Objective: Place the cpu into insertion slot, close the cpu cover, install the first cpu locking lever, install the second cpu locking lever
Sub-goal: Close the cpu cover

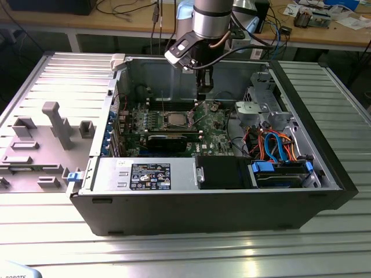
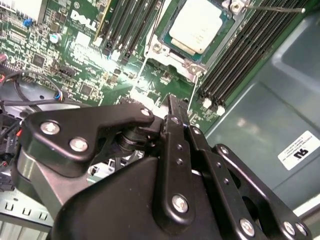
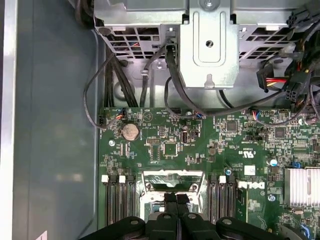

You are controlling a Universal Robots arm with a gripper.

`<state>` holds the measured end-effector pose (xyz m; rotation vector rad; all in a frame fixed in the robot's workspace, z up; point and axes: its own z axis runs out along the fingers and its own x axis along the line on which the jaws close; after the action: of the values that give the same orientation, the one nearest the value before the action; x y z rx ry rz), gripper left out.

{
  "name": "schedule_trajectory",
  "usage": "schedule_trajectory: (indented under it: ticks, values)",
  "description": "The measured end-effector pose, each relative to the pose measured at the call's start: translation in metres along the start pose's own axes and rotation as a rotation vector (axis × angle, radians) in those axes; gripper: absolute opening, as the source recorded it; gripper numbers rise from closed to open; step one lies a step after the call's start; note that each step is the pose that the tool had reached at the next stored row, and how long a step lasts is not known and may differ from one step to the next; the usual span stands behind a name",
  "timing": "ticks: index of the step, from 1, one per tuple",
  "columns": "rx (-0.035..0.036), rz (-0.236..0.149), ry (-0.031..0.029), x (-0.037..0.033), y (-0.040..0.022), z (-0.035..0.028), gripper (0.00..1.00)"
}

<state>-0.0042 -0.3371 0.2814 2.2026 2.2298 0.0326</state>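
Observation:
The cpu (image 2: 200,24), a flat silver-grey square, lies in the insertion slot (image 2: 161,48) on the green board; the exterior view shows the cpu (image 1: 174,120) mid-board. My gripper (image 2: 172,102) is shut with nothing between its black fingers and hangs above the board a short way from the slot, toward the exterior view's right (image 1: 204,91). In the first wrist view the gripper (image 3: 176,197) sits over a shiny silvery frame, the cpu cover (image 3: 172,176); I cannot tell whether it lies flat. A thin lever rod (image 2: 272,8) sticks out beside the slot.
Black memory slots (image 2: 240,55) flank the socket. A metal drive cage (image 3: 207,45) with black cables (image 3: 107,85) stands beyond the board, and a finned heat sink (image 3: 302,187) at its edge. The case walls (image 1: 324,145) enclose everything. A grey fixture tray (image 1: 40,145) lies outside.

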Motion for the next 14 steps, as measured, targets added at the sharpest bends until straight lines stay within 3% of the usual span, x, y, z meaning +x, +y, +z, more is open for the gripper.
schedule_trajectory:
  ticks: [3,5,9,14]
  values:
    - [0.0001,0.000,0.0000,0.0000,0.0064,0.0004,0.11]
    - [0.0005,0.000,-0.0001,-0.0002,0.0149,0.0033,0.11]
    - [0.0005,0.000,0.0000,-0.0004,0.0229,0.0111,0.11]
    - [0.0007,-0.020,0.0004,-0.0006,0.0334,0.0151,0.11]
